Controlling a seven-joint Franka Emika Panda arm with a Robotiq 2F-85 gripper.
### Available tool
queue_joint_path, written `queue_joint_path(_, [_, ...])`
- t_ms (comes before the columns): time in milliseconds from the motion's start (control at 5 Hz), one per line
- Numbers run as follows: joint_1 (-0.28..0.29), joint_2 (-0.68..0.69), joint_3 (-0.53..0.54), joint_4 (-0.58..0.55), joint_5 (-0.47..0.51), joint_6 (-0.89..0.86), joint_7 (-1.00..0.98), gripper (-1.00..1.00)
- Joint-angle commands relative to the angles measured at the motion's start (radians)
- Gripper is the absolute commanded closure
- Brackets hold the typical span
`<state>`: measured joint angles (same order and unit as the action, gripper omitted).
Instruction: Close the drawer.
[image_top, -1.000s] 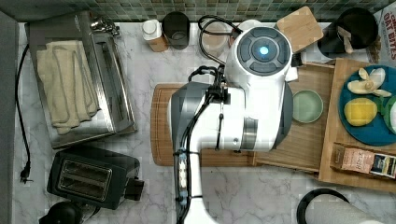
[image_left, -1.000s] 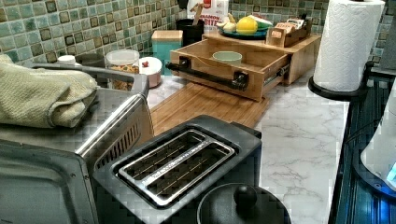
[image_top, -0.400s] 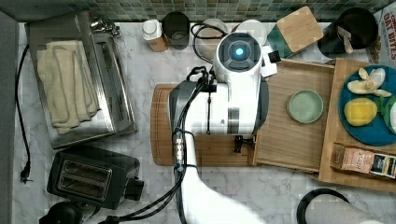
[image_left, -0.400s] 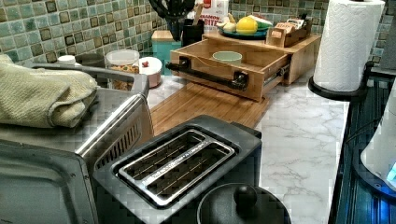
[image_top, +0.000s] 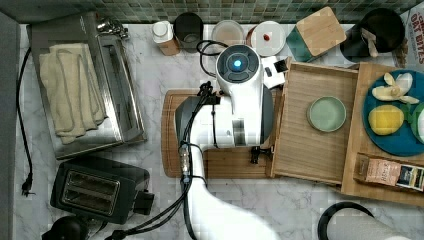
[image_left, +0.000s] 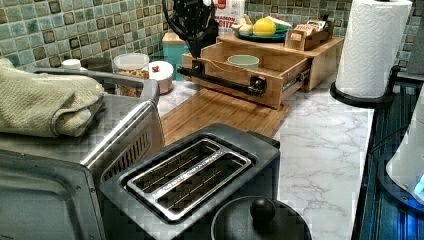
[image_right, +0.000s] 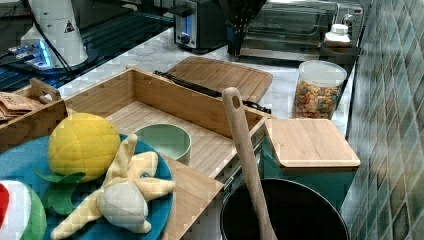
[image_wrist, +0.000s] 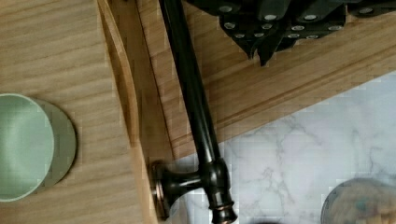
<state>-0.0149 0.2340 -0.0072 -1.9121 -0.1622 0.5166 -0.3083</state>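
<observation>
The drawer (image_top: 310, 145) (image_left: 235, 92) (image_right: 185, 107) is a shallow light-wood tray. It stands pulled out from under the wooden top panel (image_top: 362, 125), with a green bowl (image_top: 326, 113) (image_wrist: 23, 144) inside. Its black bar handle (image_left: 220, 82) (image_right: 190, 85) (image_wrist: 196, 107) runs across the front; in the top view the arm covers most of it and one bracket (image_top: 257, 154) shows. My gripper (image_left: 194, 52) (image_right: 236, 40) (image_wrist: 260, 51) is shut and holds nothing. It hangs just outside the handle near the handle's far end in the left view, above the cutting board (image_top: 220, 165).
A toaster (image_top: 100, 187) and a toaster oven with a towel (image_top: 75, 90) stand at the top view's left. Jars (image_top: 227, 32) and a teal box (image_top: 317, 32) line the tiled wall. The top panel bears a blue plate (image_top: 395, 142). A paper towel roll (image_left: 372, 47) stands at the left view's right.
The arm has moved almost straight down over the cutting board. The gripper has come down into the left view beside the handle. The drawer has not moved.
</observation>
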Motion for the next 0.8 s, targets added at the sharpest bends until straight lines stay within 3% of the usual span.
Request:
queue_joint_path(200, [0.011,0.065,0.038,-0.033,-0.071,0.202,-0.182,1.00])
queue_joint_path(800, [-0.048,0.111,0.045,-0.022,-0.027,0.182,-0.205,1.00])
